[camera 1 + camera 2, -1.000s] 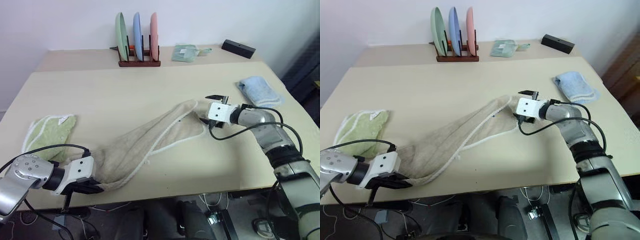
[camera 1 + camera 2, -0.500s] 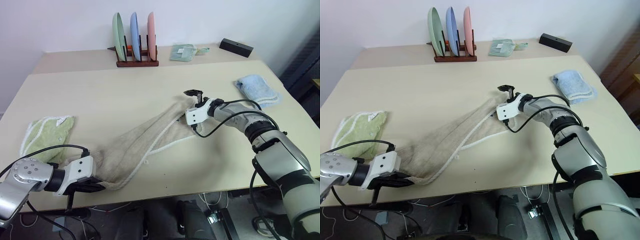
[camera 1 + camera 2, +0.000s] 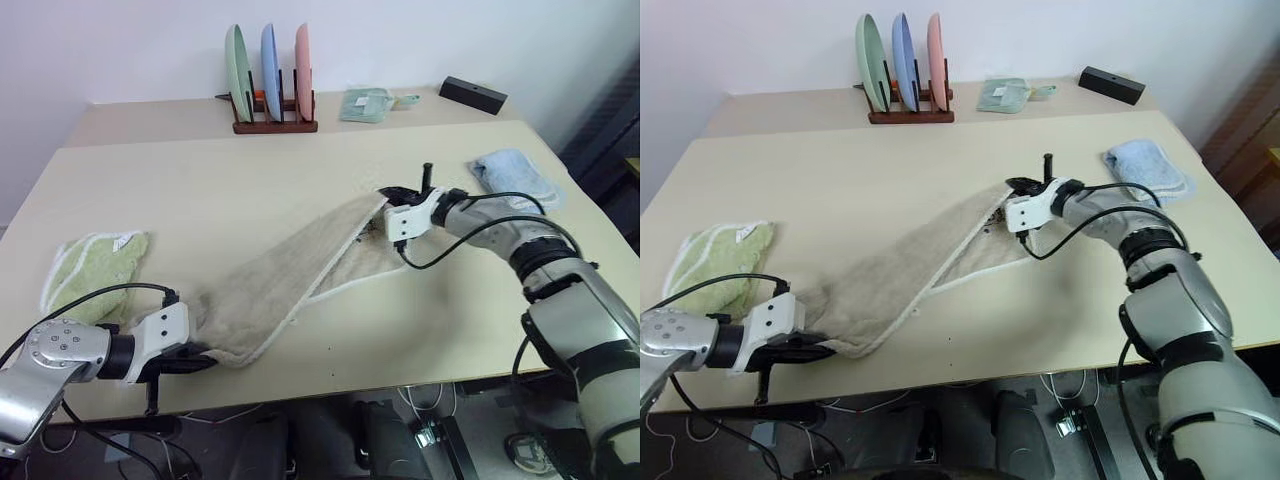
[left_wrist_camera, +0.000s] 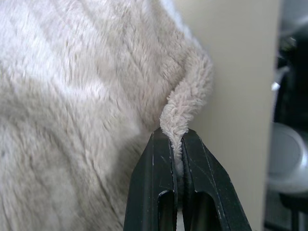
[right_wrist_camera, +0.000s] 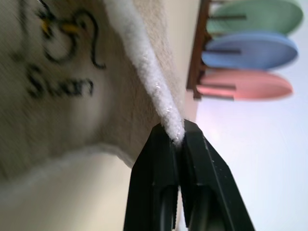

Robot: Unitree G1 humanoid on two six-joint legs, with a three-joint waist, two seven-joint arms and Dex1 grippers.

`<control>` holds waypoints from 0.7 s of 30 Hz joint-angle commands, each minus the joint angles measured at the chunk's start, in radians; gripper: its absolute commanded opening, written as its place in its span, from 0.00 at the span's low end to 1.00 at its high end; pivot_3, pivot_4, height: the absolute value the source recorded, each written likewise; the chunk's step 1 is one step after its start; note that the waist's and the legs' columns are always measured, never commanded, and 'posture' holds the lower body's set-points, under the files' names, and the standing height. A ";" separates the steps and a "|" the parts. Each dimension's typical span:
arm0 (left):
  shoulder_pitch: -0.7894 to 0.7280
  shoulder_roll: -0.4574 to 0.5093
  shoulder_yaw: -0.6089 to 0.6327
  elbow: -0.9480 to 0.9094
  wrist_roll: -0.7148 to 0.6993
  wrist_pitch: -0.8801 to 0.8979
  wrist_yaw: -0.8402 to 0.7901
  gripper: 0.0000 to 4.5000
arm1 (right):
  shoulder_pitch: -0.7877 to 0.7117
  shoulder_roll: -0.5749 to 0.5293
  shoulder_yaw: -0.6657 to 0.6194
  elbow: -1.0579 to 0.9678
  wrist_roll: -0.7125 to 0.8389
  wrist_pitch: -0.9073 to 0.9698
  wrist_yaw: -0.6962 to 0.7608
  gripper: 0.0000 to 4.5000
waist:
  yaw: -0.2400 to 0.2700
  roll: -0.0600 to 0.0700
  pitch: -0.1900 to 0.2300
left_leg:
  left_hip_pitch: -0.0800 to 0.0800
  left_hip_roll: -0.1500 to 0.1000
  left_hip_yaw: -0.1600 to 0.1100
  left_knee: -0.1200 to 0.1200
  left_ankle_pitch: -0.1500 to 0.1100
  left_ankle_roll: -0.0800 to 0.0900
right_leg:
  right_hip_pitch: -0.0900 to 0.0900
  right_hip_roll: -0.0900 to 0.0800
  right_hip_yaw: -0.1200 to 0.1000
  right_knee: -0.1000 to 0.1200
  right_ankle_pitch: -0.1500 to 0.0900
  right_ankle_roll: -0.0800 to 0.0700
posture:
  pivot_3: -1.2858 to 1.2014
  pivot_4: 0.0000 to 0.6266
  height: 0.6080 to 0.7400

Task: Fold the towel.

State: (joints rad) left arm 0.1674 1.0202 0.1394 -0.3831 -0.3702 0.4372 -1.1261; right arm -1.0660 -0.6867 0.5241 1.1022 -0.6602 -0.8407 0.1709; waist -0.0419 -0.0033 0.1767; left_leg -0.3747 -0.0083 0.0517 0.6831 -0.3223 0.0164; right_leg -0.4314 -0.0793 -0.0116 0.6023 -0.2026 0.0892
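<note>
A large beige terry-cloth towel with white stitched edging (image 3: 300,280) lies stretched in a long diagonal band across the middle of a pale cream surface (image 3: 200,190), and everything else is placed from it. At the towel's near end, by the front edge of the surface, the left end effector (image 3: 196,360) has its two black fingers (image 4: 161,192) pressed together on a rolled fold of the beige pile. At the towel's far end, the right end effector (image 3: 1025,187) has its black fingers (image 5: 161,192) pinched together on the white edging of a corner, which looks raised a little off the surface, though the height is hard to judge. Just inside that corner the cloth carries small dark embroidered lettering (image 5: 57,57). A crumpled light green towel with white edging (image 3: 95,268) rests beside the beige towel's near end, on the robot's left. A small light blue folded towel (image 3: 515,178) lies beyond the far end, on the robot's right. Well behind the beige towel stands a dark wooden rack holding three upright plates, green, blue and pink (image 3: 270,85). A small pale green cloth (image 3: 368,104) and a black rectangular box (image 3: 473,95) sit to the right of the rack
</note>
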 commanded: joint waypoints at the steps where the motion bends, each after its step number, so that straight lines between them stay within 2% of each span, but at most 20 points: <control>1: -0.041 -0.023 0.106 -0.045 -0.101 0.082 0.043 0.00 | 0.084 -0.091 -0.084 -0.157 0.207 -0.049 0.256 0.02 | 0.000 0.000 0.000 | 0.000 0.000 0.000 0.000 -0.001 0.001 | 0.000 0.000 0.000 0.000 0.001 0.001 | 0.52 0.24 1.00; 5: -0.074 -0.033 0.169 -0.036 -0.150 0.130 0.063 0.00 | 0.268 -0.223 -0.160 -0.462 0.520 0.115 0.626 0.02 | 0.002 0.000 0.000 | 0.000 0.000 -0.002 0.000 -0.003 0.005 | 0.001 -0.002 0.000 -0.001 0.002 0.003 | 0.52 0.24 1.00; 8: -0.125 -0.051 0.171 -0.014 -0.169 0.141 0.084 0.00 | 0.341 -0.261 -0.216 -0.622 0.611 0.250 0.725 0.02 | -0.002 0.000 0.000 | 0.001 0.001 -0.002 0.000 -0.003 0.006 | 0.001 -0.003 0.000 -0.001 0.002 0.003 | 0.52 0.24 1.00; 10: -0.230 -0.099 0.153 0.036 -0.161 0.107 0.130 0.00 | 0.328 -0.251 -0.252 -0.656 0.610 0.303 0.722 0.02 | -0.002 0.000 0.000 | 0.002 0.001 -0.001 0.000 -0.003 0.006 | 0.002 -0.002 0.000 0.000 0.002 0.003 | 0.52 0.24 1.00; 12: -0.345 -0.140 0.121 0.099 -0.126 0.089 0.184 0.00 | 0.291 -0.236 -0.277 -0.647 0.577 0.322 0.694 0.02 | 0.002 0.000 0.000 | 0.002 0.001 -0.002 0.001 -0.003 0.004 | 0.001 -0.002 -0.001 0.002 0.002 0.003 | 0.52 0.24 1.00; 14: -0.602 -0.210 0.044 0.325 0.022 -0.054 0.306 0.00 | 0.149 -0.203 -0.275 -0.527 0.467 0.310 0.583 0.02 | 0.011 0.001 0.001 | 0.002 0.000 -0.002 0.002 -0.002 0.004 | 0.001 -0.002 -0.001 0.006 0.002 0.003 | 0.52 0.24 1.00; 16: -0.797 -0.264 -0.003 0.517 0.116 -0.158 0.382 0.00 | 0.033 -0.179 -0.258 -0.410 0.368 0.285 0.479 0.02 | 0.023 -0.002 0.003 | 0.001 -0.002 -0.001 0.005 0.001 0.001 | -0.002 -0.001 -0.001 0.009 0.002 0.003 | 0.52 0.24 1.00; 18: -0.941 -0.300 -0.020 0.680 0.166 -0.263 0.419 0.00 | -0.070 -0.160 -0.233 -0.300 0.273 0.266 0.363 0.02 | 0.026 -0.002 0.003 | 0.000 -0.002 -0.001 0.004 0.005 -0.005 | -0.003 0.000 -0.001 0.011 0.003 0.002 | 0.52 0.24 1.00; 21: -1.159 -0.333 -0.009 0.940 0.231 -0.440 0.526 0.00 | -0.230 -0.135 -0.207 -0.169 0.172 0.251 0.207 0.02 | 0.027 -0.002 0.003 | -0.004 -0.002 0.001 0.001 0.005 -0.005 | -0.007 0.000 -0.001 0.009 0.002 0.002 | 0.52 0.24 1.00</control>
State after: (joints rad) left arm -0.9429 0.6831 0.1088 0.4871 -0.1745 0.0920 -0.6495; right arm -1.2527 -0.8209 0.3178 0.8937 -0.4488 -0.5738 0.4520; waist -0.0148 -0.0055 0.1795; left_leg -0.3856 -0.0102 0.0533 0.6844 -0.3173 0.0112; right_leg -0.4446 -0.0799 -0.0128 0.6115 -0.2000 0.0916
